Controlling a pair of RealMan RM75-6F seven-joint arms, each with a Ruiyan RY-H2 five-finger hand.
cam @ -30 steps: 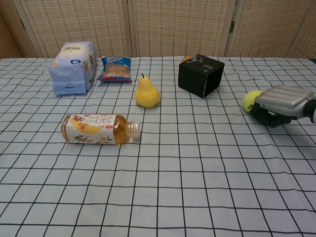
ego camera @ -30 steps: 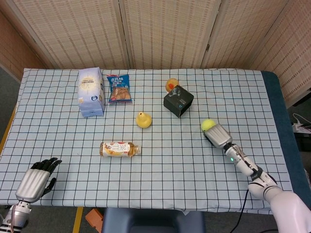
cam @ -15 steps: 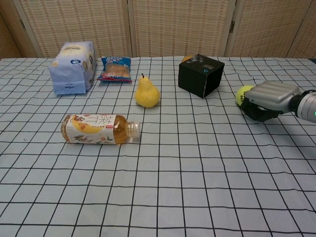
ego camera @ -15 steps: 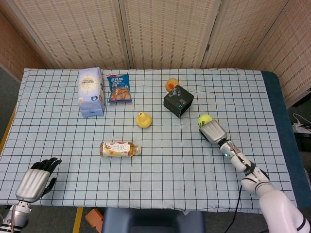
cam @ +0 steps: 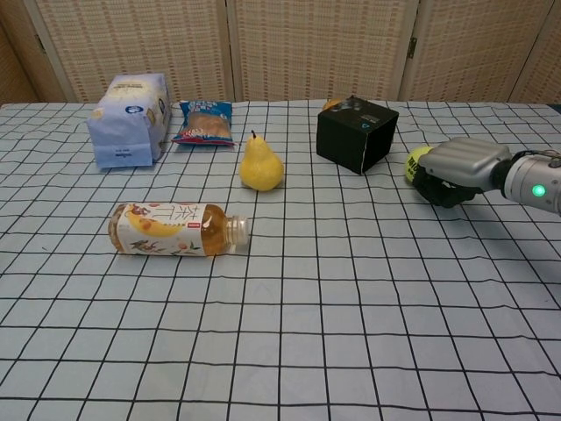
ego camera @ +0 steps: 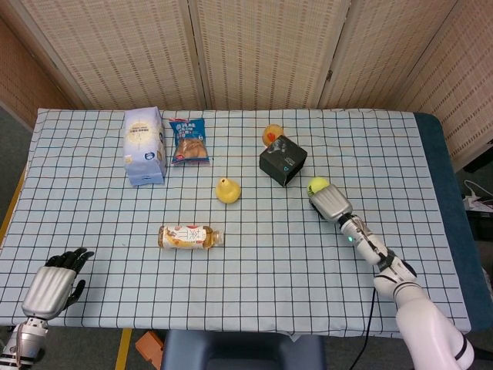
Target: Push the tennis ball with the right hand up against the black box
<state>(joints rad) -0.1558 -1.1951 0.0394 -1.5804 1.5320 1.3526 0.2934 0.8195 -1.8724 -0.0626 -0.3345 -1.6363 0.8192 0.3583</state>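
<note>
The yellow-green tennis ball (ego camera: 317,184) (cam: 415,164) lies on the checked tablecloth, a short gap right of the black box (ego camera: 283,160) (cam: 356,133). My right hand (ego camera: 330,203) (cam: 458,168) sits directly behind the ball on its right side, fingers curled under a silver back, touching the ball without gripping it. My left hand (ego camera: 51,286) hovers over the table's near left corner, fingers partly open, holding nothing; the chest view does not show it.
A yellow pear (ego camera: 227,190) (cam: 260,164) and a lying tea bottle (ego camera: 189,237) (cam: 176,229) sit left of the box. A pale blue bag (ego camera: 144,145) and a snack packet (ego camera: 189,141) stand at the back left. An orange (ego camera: 272,134) peeks from behind the box.
My right hand has pushed the tennis ball leftward and away, closing most of the gap to the black box. The left hand has barely shifted.
</note>
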